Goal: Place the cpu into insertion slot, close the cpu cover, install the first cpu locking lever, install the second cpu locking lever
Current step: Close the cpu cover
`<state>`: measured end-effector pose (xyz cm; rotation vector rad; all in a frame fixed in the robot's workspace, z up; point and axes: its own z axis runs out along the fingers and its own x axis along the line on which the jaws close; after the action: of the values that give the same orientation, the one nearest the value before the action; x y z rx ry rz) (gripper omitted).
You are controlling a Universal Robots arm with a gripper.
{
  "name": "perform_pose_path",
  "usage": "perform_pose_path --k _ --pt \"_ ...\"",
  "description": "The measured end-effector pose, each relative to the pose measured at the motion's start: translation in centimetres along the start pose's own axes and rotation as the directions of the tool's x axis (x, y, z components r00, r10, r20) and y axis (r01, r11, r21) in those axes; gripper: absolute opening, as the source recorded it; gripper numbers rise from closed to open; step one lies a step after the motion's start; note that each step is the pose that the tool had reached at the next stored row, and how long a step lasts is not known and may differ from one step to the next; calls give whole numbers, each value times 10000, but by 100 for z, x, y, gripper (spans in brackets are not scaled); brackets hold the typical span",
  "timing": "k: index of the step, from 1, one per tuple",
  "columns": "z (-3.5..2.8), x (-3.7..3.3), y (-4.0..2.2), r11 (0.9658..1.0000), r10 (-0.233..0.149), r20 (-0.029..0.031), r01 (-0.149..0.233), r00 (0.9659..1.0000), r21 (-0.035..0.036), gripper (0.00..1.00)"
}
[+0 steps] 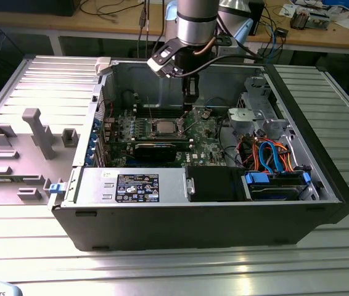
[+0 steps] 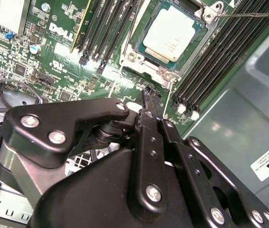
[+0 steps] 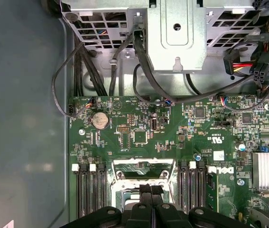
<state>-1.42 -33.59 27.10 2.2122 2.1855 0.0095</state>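
Seemingly cover-closing stage: silvery-grey square cpu [image 2: 172, 33] seated, silver window-frame cpu cover [image 2: 144, 62] open; thin locking lever [image 2: 248, 14] unlatched; black claw [image 2: 149, 92] pressed together, empty. Cover probably wants pushing down, closing.

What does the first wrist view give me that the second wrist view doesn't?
First wrist view: a metal drive cage, black cables trailing from it, and a coin cell on the board. Second wrist view: the cpu, silvery top up, framed by metal. Both wrist views: the gripper, the memory slots and the green board.
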Motion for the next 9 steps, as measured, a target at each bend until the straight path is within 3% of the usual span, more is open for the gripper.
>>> perform_pose_path --k 9 --pt "1 0 26 10000 2 0 -2 10000 0 11"
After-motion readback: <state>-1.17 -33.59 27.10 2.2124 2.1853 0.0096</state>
